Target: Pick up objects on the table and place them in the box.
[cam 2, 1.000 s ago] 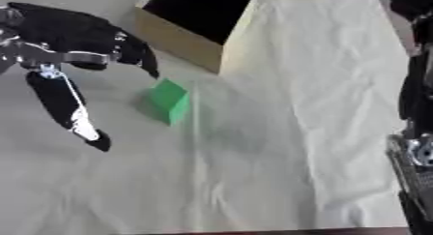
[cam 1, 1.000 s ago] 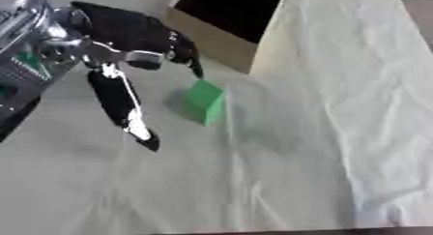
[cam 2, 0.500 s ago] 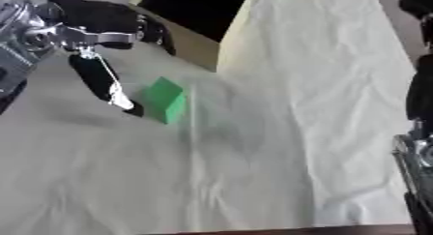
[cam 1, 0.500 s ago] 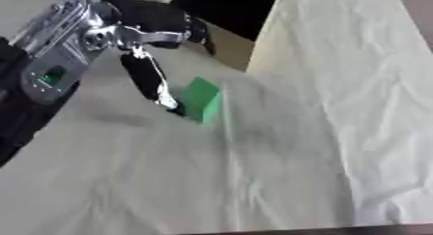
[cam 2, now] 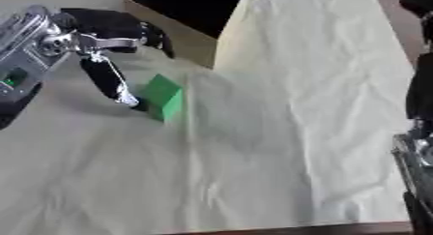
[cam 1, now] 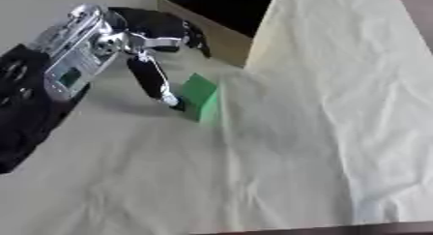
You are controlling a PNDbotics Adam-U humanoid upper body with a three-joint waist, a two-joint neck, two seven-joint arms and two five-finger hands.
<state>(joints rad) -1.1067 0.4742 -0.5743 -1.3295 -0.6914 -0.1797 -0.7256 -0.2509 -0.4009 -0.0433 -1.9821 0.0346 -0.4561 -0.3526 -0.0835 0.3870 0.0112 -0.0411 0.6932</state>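
While the left hand (cam 1: 156, 33) touches it, the green block (cam 1: 200, 96) sits near the box (cam 1: 222, 40).

Green block (cam 1: 201, 96), pale cream cloth (cam 1: 321, 108), tan box (cam 1: 222, 41) with black interior

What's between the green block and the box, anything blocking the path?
Nothing visible. The green block sits on the cloth just short of the box, bare cloth between them. The left hand has its thumb at the block's left side; only the box's near wall must be cleared.
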